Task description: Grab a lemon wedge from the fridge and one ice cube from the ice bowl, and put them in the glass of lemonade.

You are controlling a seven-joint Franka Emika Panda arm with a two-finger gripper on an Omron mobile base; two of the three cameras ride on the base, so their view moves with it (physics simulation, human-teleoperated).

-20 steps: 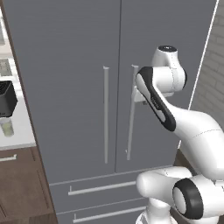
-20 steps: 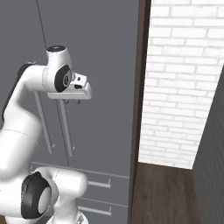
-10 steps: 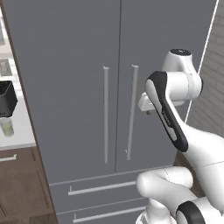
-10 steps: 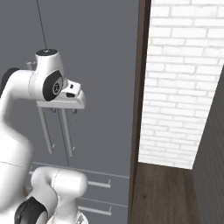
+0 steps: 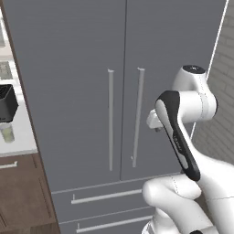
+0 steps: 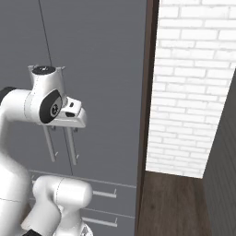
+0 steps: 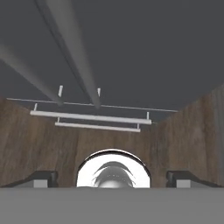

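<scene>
Our two-finger gripper [image 7: 112, 178] stands spread wide with nothing between its dark finger tips [image 7: 40, 178], looking down along the front of the tall grey two-door fridge [image 5: 91, 55]. In the left base view the hand sits just right of the right door's long vertical silver bar handle [image 5: 136, 116], near it but apart; the left door's matching bar [image 5: 110, 119] stands beside that. Both doors look shut, so the lemon wedge we need is hidden inside, and we cannot say on which shelf. Below lie the two lower drawers [image 5: 103, 197]. We judge the door stiff and fairly heavy on its hinge, and the smooth bar slippery, so we would take hold at mid-height, fingers square across it. Far left, a small pale cup [image 5: 7, 133] sits on a counter
</scene>
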